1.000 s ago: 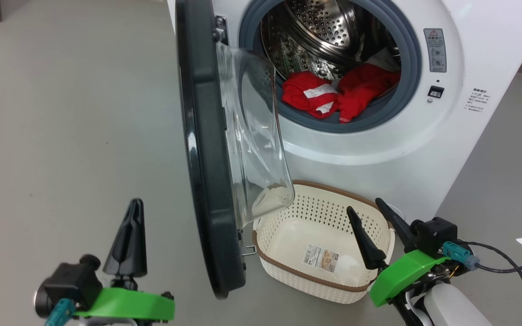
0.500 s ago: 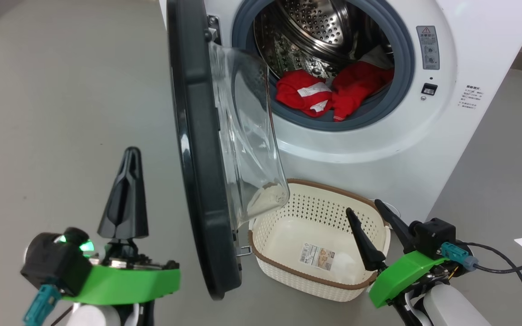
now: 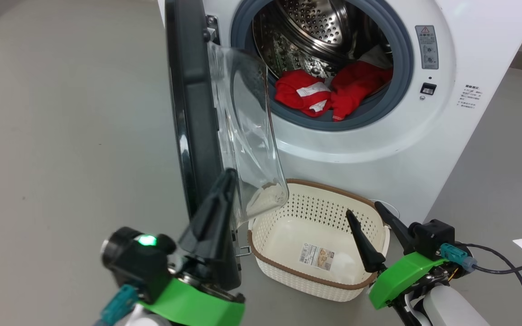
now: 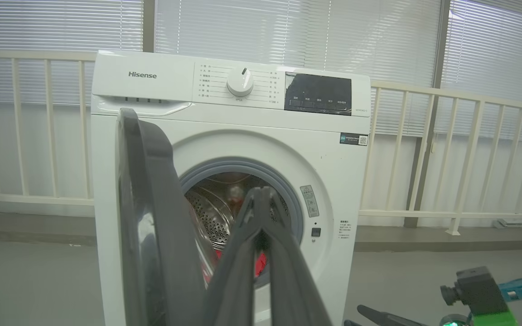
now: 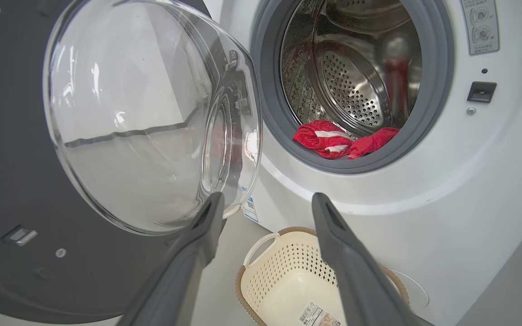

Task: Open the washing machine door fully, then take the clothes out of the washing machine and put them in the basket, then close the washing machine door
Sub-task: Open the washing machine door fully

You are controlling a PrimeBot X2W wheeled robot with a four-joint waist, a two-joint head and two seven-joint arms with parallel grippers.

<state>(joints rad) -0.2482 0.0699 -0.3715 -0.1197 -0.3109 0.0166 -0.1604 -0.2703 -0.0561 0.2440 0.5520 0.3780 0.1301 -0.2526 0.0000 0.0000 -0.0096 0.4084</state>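
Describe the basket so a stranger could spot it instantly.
Find the big white washing machine with its round door swung open. On the grey floor right in front of it sits the basket. It is the only cream perforated tub with a brown rim, empty but for a paper label on its bottom.

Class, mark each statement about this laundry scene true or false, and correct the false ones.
1. The clothes lie inside the washing machine. True.
2. The basket holds a red garment. False: both red pieces are in the washing machine.
3. The right gripper has its fingers standing apart. True.
4. The left gripper is wide open. False: its fingers are pressed together.
5. The washing machine door is shut. False: it stands swung open.
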